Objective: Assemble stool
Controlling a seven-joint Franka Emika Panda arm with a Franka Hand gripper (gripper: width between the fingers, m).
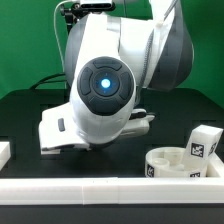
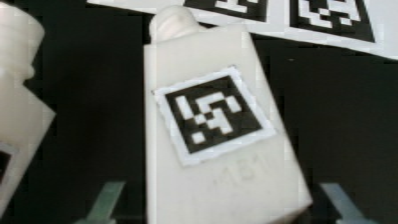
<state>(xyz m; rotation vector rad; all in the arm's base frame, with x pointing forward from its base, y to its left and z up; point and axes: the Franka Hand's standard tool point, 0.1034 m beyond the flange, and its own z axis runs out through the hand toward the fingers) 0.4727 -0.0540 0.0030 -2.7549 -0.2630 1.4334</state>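
In the wrist view a long white stool leg (image 2: 214, 120) with a square marker tag lies on the black table, its pegged end pointing away from me. My gripper (image 2: 224, 205) is open. Its two fingertips (image 2: 111, 200) stand on either side of the leg's near end, with a dark gap on each side. In the exterior view the arm's body hides the gripper and this leg. The round dish-like seat (image 1: 180, 163) sits at the exterior view's lower right. Another leg block (image 1: 203, 143) stands in it.
The marker board (image 2: 302, 12) lies just beyond the leg's far end. Another white part (image 2: 18, 90) lies close beside the leg. A long white border rail (image 1: 100, 190) runs along the front edge, with a white piece (image 1: 5, 152) at the exterior view's left.
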